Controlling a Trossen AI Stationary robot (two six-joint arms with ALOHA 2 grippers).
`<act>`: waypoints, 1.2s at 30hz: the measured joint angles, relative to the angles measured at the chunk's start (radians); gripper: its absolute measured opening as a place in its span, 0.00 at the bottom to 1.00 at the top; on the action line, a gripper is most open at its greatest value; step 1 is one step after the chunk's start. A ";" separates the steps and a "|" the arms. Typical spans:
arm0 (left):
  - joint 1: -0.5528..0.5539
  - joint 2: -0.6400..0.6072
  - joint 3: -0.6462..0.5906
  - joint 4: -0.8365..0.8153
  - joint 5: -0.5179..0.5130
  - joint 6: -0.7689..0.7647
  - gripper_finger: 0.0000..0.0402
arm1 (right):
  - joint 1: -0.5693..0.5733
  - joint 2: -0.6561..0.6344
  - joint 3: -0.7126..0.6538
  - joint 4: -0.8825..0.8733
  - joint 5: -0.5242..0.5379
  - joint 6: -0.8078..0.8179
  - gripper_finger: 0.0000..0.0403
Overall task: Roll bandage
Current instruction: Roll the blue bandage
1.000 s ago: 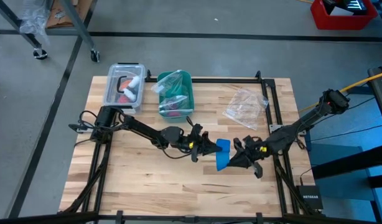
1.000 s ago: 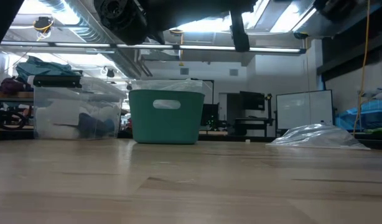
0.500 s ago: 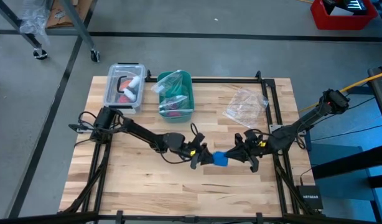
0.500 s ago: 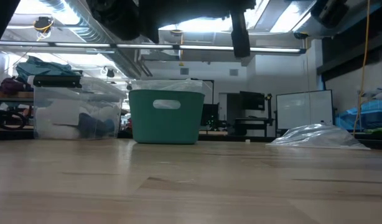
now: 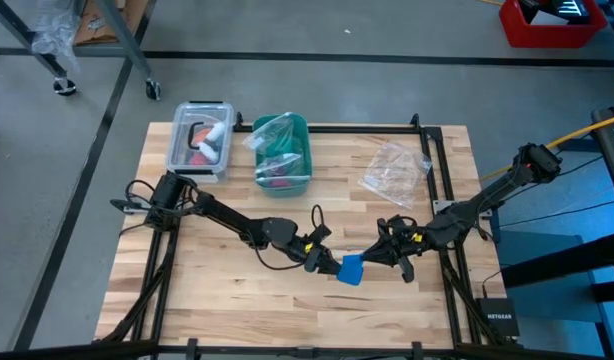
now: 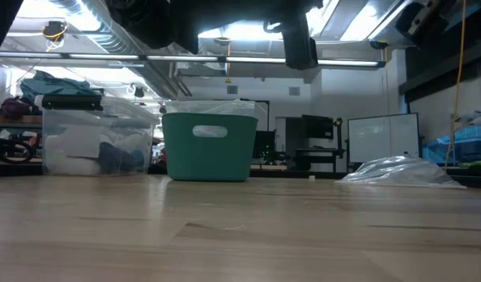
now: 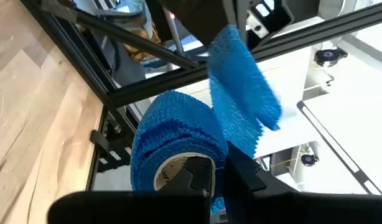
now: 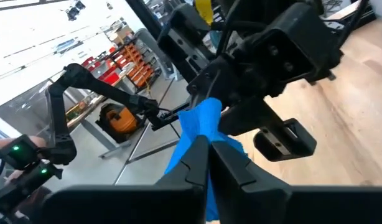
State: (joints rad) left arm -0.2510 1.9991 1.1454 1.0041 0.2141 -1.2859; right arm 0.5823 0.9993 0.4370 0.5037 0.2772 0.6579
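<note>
My left jaws (image 5: pixel 328 263) stay clamped on the bandage (image 5: pixel 351 269) roll above the table (image 5: pixel 217 300), while my right jaws (image 5: pixel 375 257), pinching its loose tail, have barely moved; my left jaws have turned, so the strip has shortened and winding is nearly done.

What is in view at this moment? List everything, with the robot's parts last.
bandage: one, bright blue, partly rolled, held above the table's front middle between both grippers.
teal bin: one, at the table's back, holding clear bagged items.
clear lidded box: one, left of the teal bin, with red and white contents.
clear plastic bag: one, crumpled, back right of the table.
wooden table: one, light wood with a black frame.
red crate: one, on the floor, far right corner.
left gripper: shut on the bandage roll.
right gripper: fingers pinched together on the bandage's loose end.
</note>
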 joint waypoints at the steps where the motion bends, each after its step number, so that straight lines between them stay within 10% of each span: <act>1: 0.000 0.000 0.000 -0.001 0.005 -0.008 0.01 | 0.000 0.000 0.000 0.000 0.000 0.000 0.07; 14: -0.013 0.000 0.000 0.000 0.078 -0.149 0.01 | 0.000 0.000 0.000 -0.060 -0.005 -0.002 0.30; 36: 0.028 0.000 0.000 0.006 0.077 -0.171 0.01 | 0.000 0.000 0.000 -0.134 -0.126 -0.335 0.31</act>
State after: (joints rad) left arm -0.2227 1.9991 1.1458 1.0103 0.2907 -1.4565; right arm 0.5823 0.9993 0.4370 0.3696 0.1510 0.3229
